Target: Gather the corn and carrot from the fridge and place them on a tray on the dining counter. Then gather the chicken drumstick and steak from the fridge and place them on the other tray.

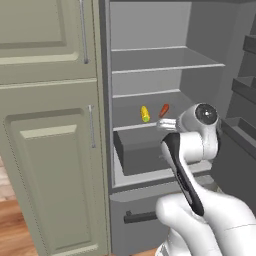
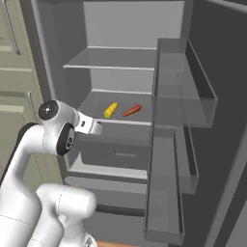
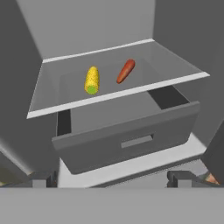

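A yellow corn cob and an orange carrot lie side by side on a glass fridge shelf, the corn to the left. Both also appear from the base cameras: corn and carrot. My gripper hangs in front of the open fridge, about level with and short of that shelf. It is open, with nothing between its fingertips. The chicken drumstick, steak and trays are out of view.
A grey drawer under the shelf is pulled partly out toward me. The open fridge door with its bins stands on the right. Tall green cabinets flank the fridge on the left. An upper shelf is bare.
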